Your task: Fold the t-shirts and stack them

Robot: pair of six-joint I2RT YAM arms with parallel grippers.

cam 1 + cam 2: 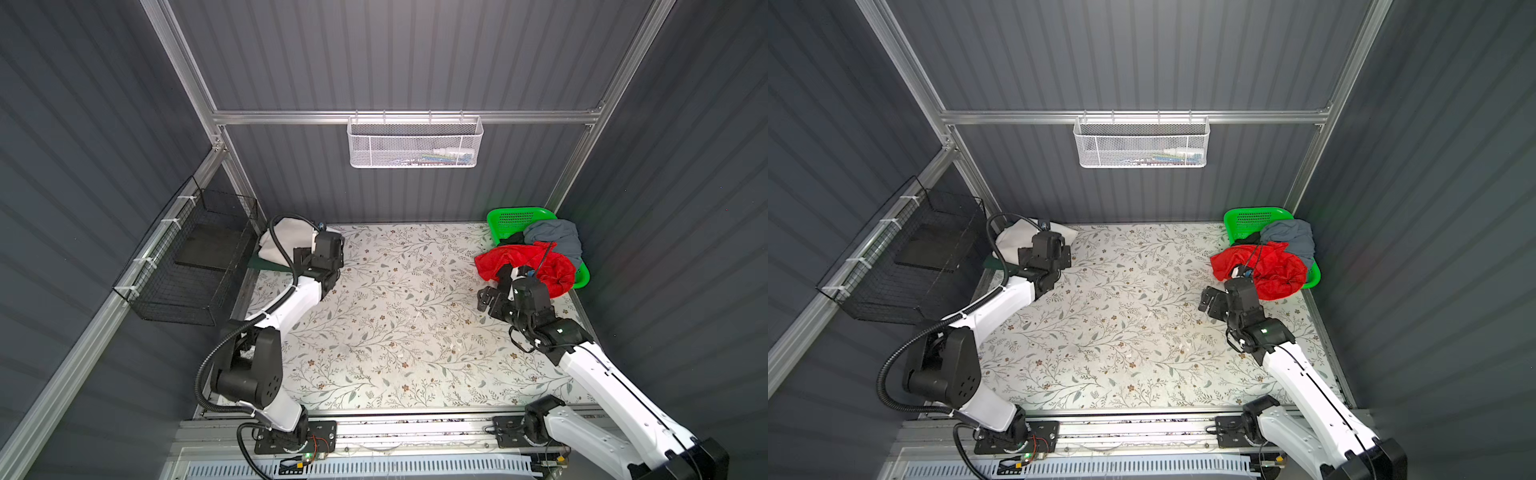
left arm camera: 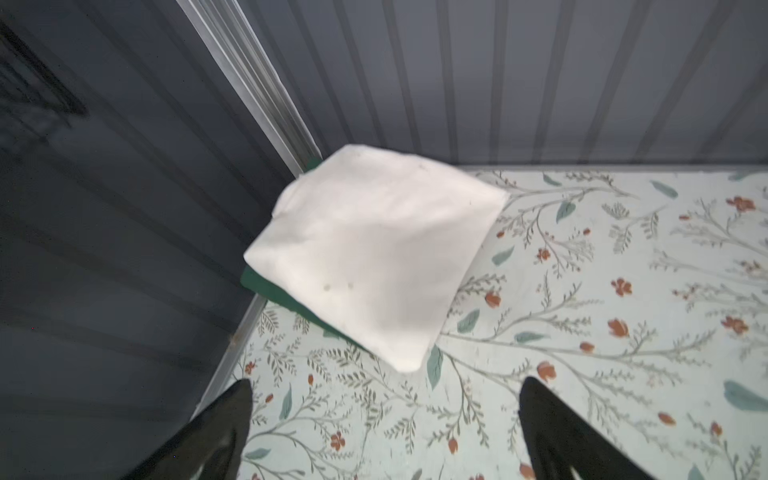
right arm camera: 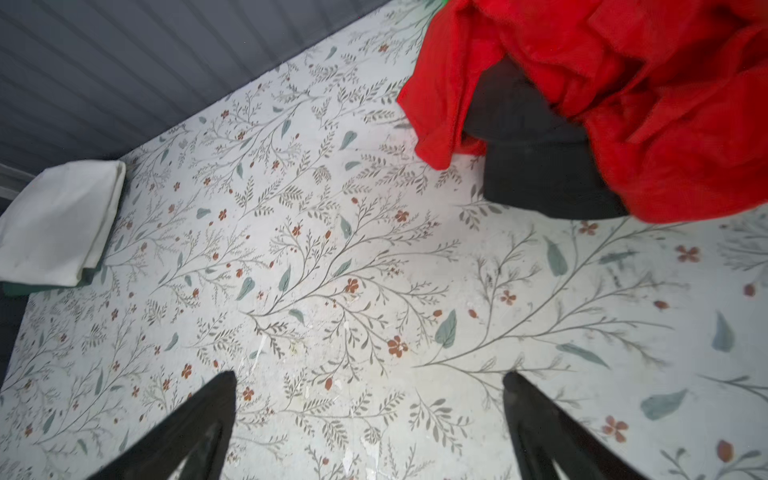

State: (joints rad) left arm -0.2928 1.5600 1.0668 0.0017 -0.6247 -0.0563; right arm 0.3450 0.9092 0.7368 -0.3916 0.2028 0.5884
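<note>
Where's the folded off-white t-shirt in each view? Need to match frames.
Top view: off-white t-shirt in the far-left corner of the table.
Top view: off-white t-shirt, same corner.
Left wrist: off-white t-shirt just ahead of the open left gripper.
Right wrist: off-white t-shirt far across the table.
Shared landmark: dark green t-shirt peeking out beneath it.

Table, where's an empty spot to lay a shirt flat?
The whole middle of the flowered table is bare, between the folded off-white shirt in the far left corner and the red shirt. Crowded: the far right corner, where cloth spills from the green basket.
</note>
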